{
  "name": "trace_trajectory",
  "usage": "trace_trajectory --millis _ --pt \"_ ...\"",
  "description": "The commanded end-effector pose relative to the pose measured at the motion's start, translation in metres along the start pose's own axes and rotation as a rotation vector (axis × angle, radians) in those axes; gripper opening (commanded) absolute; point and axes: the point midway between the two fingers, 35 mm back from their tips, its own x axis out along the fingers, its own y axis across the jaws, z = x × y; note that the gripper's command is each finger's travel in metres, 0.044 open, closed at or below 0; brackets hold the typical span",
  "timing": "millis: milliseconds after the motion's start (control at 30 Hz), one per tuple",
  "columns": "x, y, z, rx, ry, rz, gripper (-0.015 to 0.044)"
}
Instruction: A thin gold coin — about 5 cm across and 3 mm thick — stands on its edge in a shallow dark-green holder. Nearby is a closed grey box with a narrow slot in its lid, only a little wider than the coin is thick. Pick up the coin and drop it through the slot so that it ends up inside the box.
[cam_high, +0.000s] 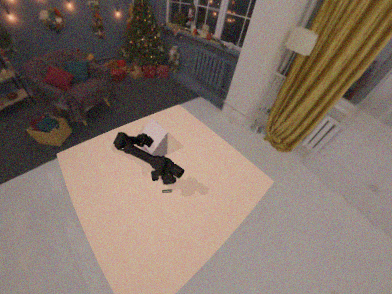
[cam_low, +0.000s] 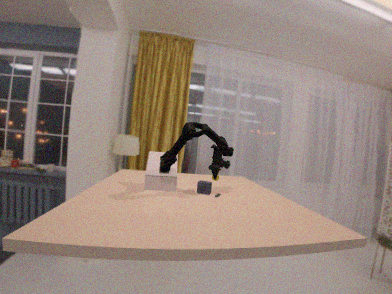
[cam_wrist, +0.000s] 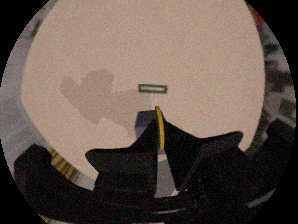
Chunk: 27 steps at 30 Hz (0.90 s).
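Note:
The gold coin (cam_wrist: 160, 131) is held between the fingertips of my gripper (cam_wrist: 157, 121) (cam_low: 215, 175), which is shut on it. In the wrist view the coin shows nearly edge-on, as a thin curved strip. It hangs above the table, clear of the holder. The shallow dark-green holder (cam_high: 167, 191) (cam_low: 217, 195) (cam_wrist: 152, 85) lies on the table and is empty. The closed grey box (cam_low: 204, 187) (cam_wrist: 145, 118) stands beside the holder. It is partly behind a finger in the wrist view, its slot is not discernible, and the arm seems to hide it in the top view.
The arm's base is by a large pale block (cam_high: 156, 131) (cam_low: 161, 183) on the table (cam_high: 125, 235) (cam_low: 180, 225). The arm reaches from there over the grey box's side of the table. The arm's shadow falls on the table near the holder.

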Motion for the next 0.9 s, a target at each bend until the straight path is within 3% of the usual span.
trace_trajectory --millis 0,867 --pt "-0.002 0.003 -0.009 0.007 -0.003 0.007 0.0000" --pt "0.000 0.009 -0.069 0.004 -0.001 0.003 0.0004"
